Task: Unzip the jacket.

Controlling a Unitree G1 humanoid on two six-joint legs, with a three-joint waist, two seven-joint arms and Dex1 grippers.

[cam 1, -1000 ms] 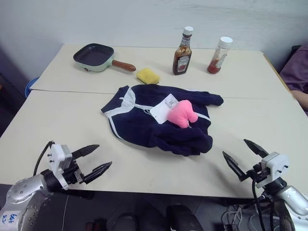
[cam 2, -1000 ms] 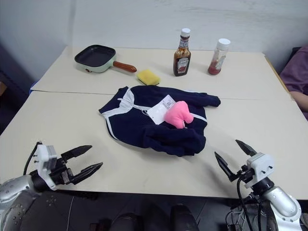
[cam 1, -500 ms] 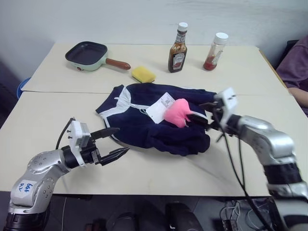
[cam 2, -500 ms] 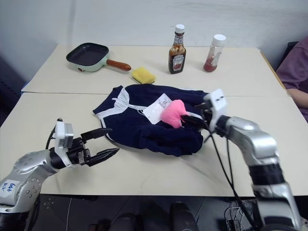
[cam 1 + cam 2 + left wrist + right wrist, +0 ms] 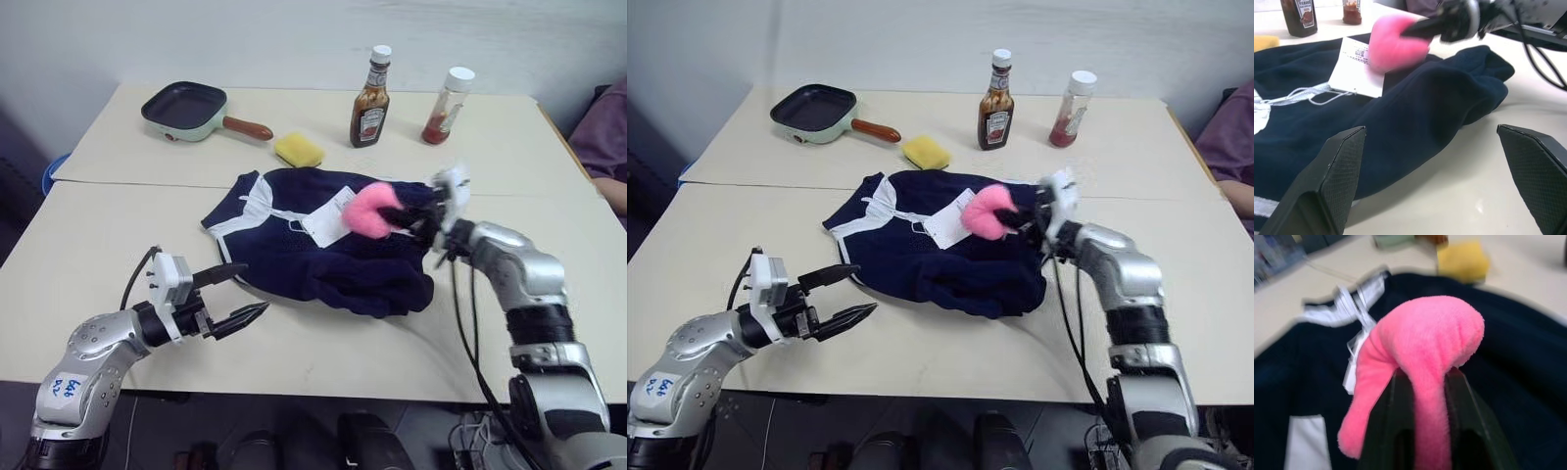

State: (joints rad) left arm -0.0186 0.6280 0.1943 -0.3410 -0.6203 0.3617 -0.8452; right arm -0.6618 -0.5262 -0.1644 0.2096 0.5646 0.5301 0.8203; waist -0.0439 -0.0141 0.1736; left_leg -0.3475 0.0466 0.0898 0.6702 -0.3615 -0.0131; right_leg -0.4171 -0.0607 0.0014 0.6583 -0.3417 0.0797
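The navy-blue jacket [image 5: 323, 257] lies crumpled in the middle of the table, with white collar trim at its left end, a white zipper line [image 5: 286, 214] and a white paper tag [image 5: 328, 217]. My right gripper [image 5: 404, 217] is shut on a small pink plush toy [image 5: 370, 210] and holds it just above the jacket's right part. In the right wrist view the toy [image 5: 1435, 347] hangs pinched between the black fingers [image 5: 1383, 435]. My left gripper [image 5: 255, 287] stands open and level on the near left, just short of the jacket's near edge, with nothing in it.
At the back of the table [image 5: 118, 225] stand a green frying pan [image 5: 186, 110], a yellow sponge [image 5: 299, 150], a sauce bottle [image 5: 370, 88] and a jar with red sauce [image 5: 446, 96]. A person's purple sleeve [image 5: 607, 137] shows at the right edge.
My right gripper came in from the near right edge to the pink plush toy, shut on it and raised it off the jacket. My left gripper edged toward the jacket, still open.
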